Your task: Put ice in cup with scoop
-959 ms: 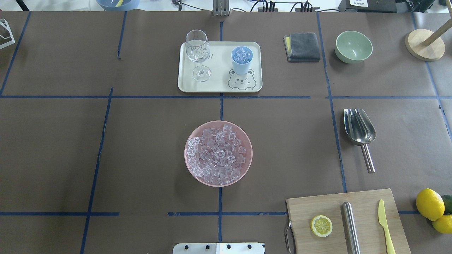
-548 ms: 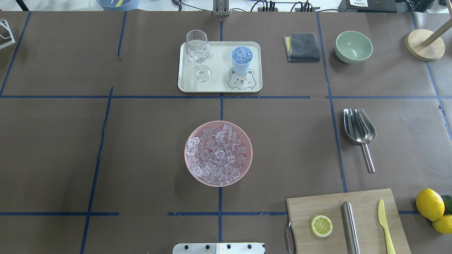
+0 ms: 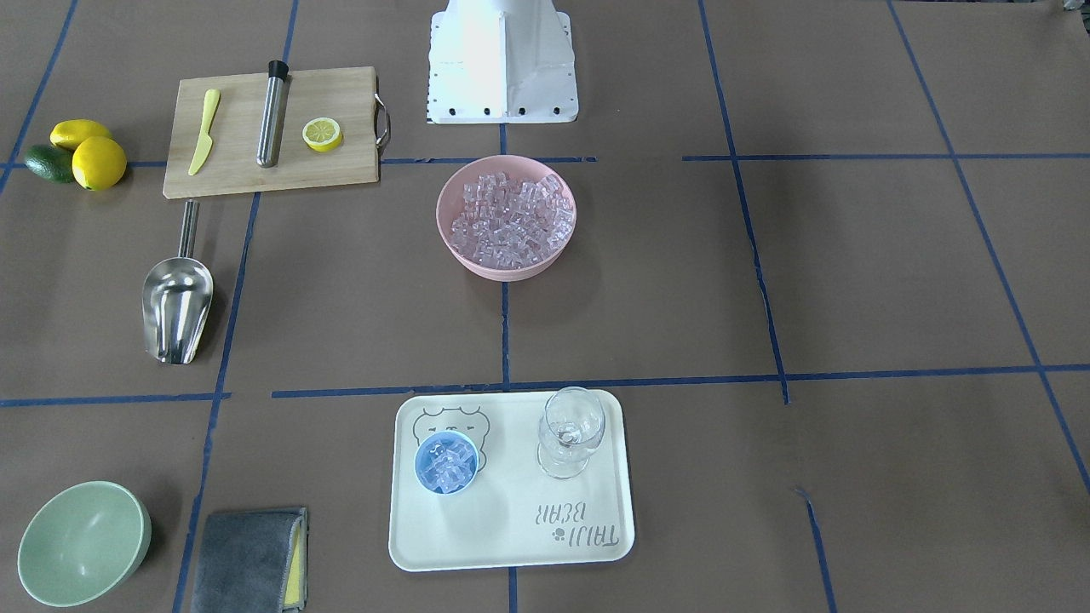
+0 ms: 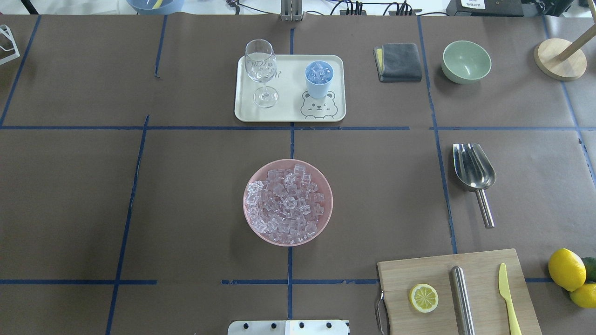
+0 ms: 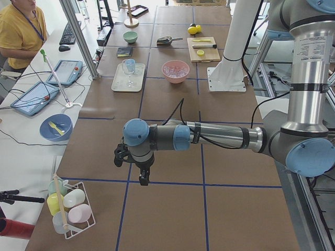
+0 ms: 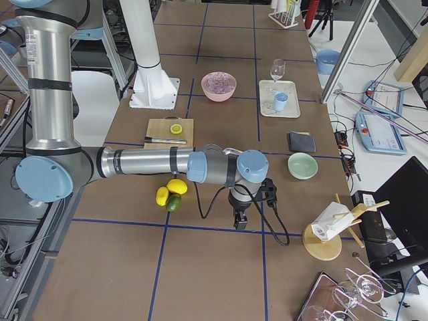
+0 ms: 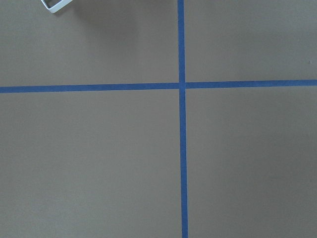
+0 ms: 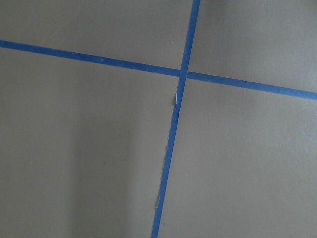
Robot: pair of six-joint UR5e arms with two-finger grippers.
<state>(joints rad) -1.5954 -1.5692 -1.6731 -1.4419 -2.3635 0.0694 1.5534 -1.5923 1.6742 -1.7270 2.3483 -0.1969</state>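
Note:
The ice is heaped in a pink bowl at the table's middle. The light-blue cup stands on a cream tray and holds several ice cubes. The steel scoop lies flat on the table to the right of the bowl, with nothing holding it. My left gripper hangs over bare table far to the left and shows only in the exterior left view. My right gripper shows only in the exterior right view, far right near the lemons. I cannot tell whether either is open or shut.
A stemmed glass shares the tray. A grey cloth and a green bowl sit at the back right. A cutting board carries a lemon half, a steel cylinder and a yellow knife. Lemons lie beside it. A person sits across.

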